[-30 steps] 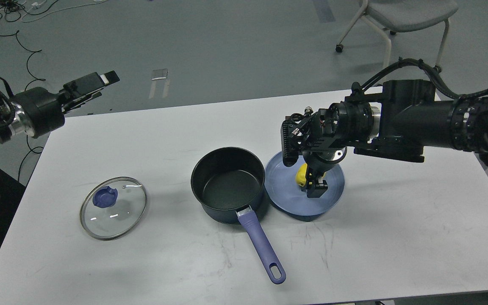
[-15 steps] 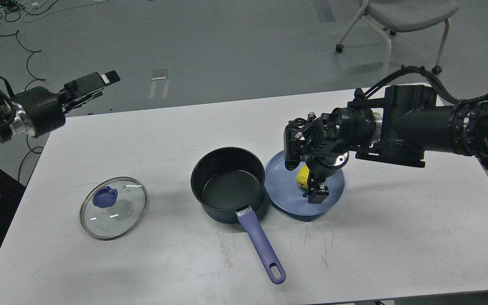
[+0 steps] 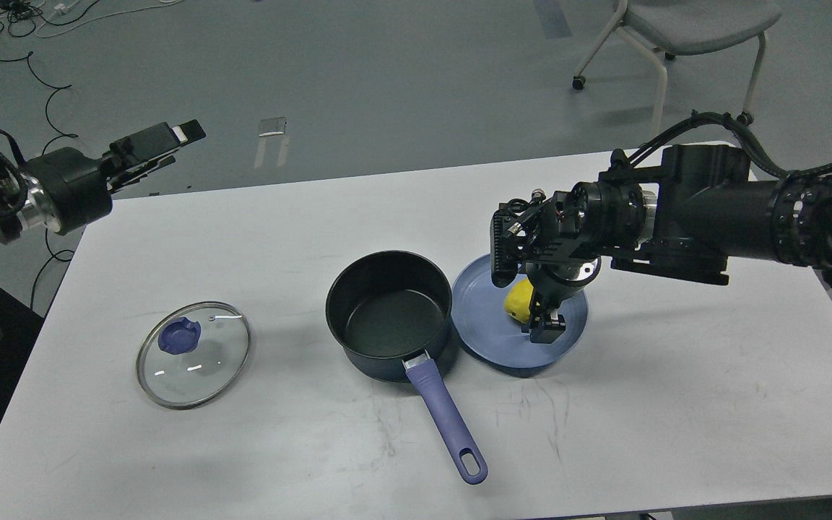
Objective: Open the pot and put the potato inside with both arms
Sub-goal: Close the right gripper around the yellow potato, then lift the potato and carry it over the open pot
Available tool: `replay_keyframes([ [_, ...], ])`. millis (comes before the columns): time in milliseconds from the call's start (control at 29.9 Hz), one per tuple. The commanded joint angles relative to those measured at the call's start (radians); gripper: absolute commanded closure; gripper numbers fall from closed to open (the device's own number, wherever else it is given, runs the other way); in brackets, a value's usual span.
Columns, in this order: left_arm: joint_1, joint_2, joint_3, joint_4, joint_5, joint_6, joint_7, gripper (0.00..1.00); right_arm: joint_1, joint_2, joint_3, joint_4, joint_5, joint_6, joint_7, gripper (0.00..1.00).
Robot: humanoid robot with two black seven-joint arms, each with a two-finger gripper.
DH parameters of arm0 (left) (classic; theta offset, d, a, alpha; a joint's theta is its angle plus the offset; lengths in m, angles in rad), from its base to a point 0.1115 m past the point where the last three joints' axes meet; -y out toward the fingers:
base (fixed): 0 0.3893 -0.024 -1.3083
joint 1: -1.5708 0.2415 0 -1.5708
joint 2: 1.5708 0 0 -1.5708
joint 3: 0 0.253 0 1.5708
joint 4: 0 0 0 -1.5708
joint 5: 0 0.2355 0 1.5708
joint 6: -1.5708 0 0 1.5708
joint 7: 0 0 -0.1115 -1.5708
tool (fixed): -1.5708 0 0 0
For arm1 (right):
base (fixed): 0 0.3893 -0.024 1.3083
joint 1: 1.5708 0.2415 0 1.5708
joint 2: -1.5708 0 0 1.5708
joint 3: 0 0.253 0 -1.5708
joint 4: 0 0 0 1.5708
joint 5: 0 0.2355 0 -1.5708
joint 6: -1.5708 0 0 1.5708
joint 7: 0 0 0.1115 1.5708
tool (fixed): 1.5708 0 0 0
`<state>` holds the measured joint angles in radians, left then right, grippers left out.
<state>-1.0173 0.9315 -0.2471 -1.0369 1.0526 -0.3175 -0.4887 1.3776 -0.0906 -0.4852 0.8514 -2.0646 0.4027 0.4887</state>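
The dark pot point(image 3: 389, 312) with a purple handle point(image 3: 452, 426) stands open and empty at the table's middle. Its glass lid point(image 3: 193, 354) with a blue knob lies flat on the table to the left. The yellow potato point(image 3: 518, 299) lies on a blue plate point(image 3: 481, 318) just right of the pot. My right gripper point(image 3: 546, 326) points down into the plate, its fingers right beside the potato. Their dark tips blend together, so I cannot tell their gap or whether they touch it. My left gripper point(image 3: 170, 141) is open and empty, raised beyond the table's far left corner.
The white table point(image 3: 676, 375) carries only the pot, lid and plate. A grey chair point(image 3: 683, 29) stands on the floor behind the table at the right. Cables point(image 3: 40, 72) lie on the floor at the far left.
My right arm has shifted slightly to the right and lowered a little over the plate, so more of the potato shows. The left arm, pot and lid have not moved.
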Motion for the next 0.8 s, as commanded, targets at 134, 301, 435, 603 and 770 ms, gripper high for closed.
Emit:
replay_keyframes([
  [134, -0.001, 0.0, 0.0, 0.0, 0.0, 0.0, 0.0, 0.02, 0.001, -0.006, -0.007, 0.001, 0.0, 0.004, 0.0, 0.67],
  [301, -0.001, -0.002, 0.0, 0.0, 0.0, 0.0, 0.0, 0.02, 0.017, -0.02, -0.004, 0.003, 0.001, 0.005, 0.0, 0.78],
  [435, -0.003, -0.003, -0.001, 0.0, 0.0, 0.0, 0.0, 0.02, 0.057, -0.055, 0.002, 0.02, 0.024, 0.005, 0.0, 0.77],
  [603, -0.013, -0.008, -0.001, 0.0, 0.0, 0.0, 0.0, 0.02, 0.129, -0.078, 0.002, 0.043, 0.107, 0.005, 0.0, 0.77],
  [770, -0.021, -0.008, -0.001, 0.0, 0.0, -0.002, 0.0, 0.02, 0.199, -0.086, 0.005, 0.077, 0.211, 0.007, 0.0, 0.76],
])
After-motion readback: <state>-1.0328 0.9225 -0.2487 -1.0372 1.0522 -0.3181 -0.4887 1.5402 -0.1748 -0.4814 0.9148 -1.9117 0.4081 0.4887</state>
